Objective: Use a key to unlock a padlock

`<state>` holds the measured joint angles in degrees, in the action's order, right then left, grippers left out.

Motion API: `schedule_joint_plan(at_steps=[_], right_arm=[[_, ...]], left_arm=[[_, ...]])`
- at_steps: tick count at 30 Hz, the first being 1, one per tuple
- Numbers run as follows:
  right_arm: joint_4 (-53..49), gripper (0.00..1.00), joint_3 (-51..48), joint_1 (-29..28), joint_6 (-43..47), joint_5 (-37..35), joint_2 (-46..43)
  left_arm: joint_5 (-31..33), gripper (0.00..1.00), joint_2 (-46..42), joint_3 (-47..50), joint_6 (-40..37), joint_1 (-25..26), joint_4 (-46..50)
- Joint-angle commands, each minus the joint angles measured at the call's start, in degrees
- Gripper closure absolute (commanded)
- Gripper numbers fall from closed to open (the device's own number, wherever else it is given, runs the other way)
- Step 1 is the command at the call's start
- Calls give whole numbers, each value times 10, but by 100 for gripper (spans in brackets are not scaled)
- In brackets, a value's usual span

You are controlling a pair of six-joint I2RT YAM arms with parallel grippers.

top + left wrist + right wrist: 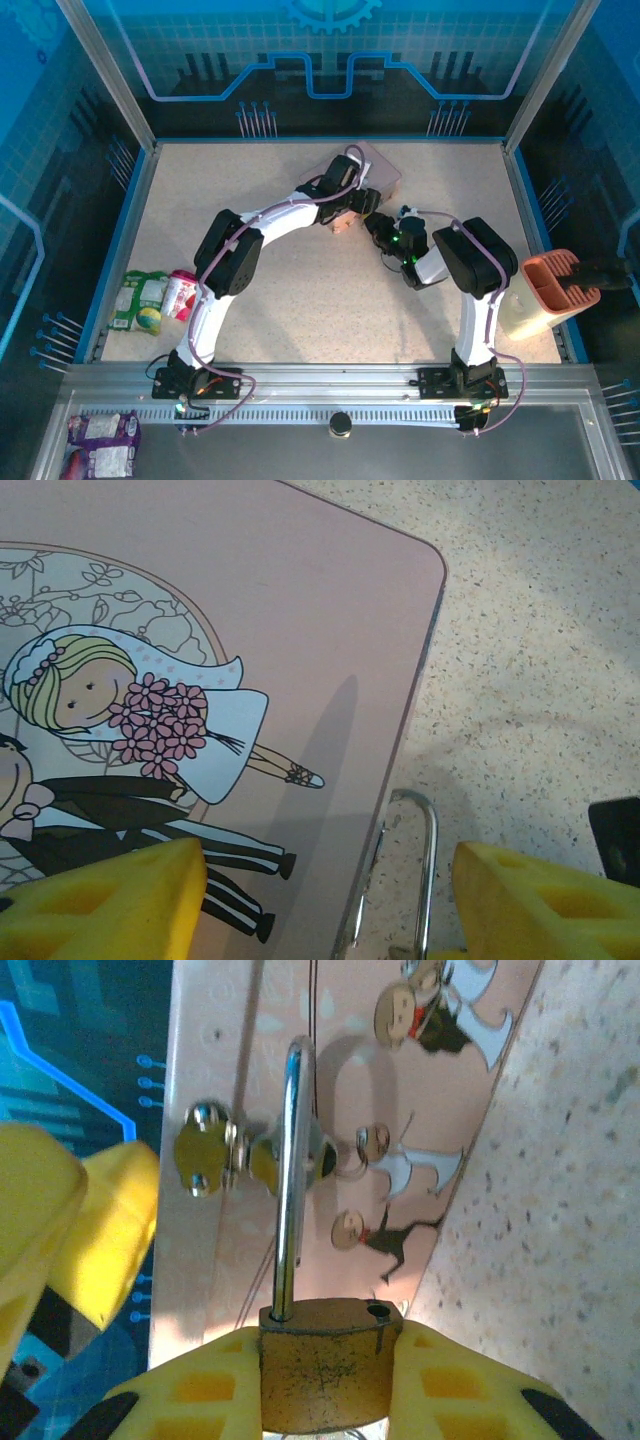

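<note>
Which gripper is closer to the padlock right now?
Right. The right gripper is clamped on the body of the padlock. The left gripper hangs open over the edge of the pink tin, the shackle showing between its fingers.

Both arms were the same build. Left arm [212, 305] and right arm [478, 322] had white links and chunky black joint housings. A pale lilac cable [352, 151] ran along each, with slack loops by the black base mounts [172, 376]. Green LED [405, 240] lit near the right wrist. Left gripper [325, 905] had yellow fingers [100, 905] with triangular pockets. Right gripper [325, 1390] was the same yellow, with rectangular pockets and black patches at the outer edges.
</note>
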<state>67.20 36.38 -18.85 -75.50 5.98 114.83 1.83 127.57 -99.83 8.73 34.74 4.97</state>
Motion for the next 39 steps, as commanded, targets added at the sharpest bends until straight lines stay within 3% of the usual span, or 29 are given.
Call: schedule_joint_plan(at_steps=[1,16,27,33,39], right_arm=[[30,100,15,-3,-7,-40,21],[34,100,34,18,-9,-45,25],[-7,100,1,45,21,-26,-26],[-37,100,-31,60,62,24,-74],[-198,99,-33,51,165,132,-182]], left_arm=[[-18,33,-8,31,35,-12,29],[-14,33,-9,48,46,-15,26],[-26,33,-33,52,77,-18,44],[-37,32,-89,75,127,-18,59],[-56,31,-223,200,154,-21,26]])
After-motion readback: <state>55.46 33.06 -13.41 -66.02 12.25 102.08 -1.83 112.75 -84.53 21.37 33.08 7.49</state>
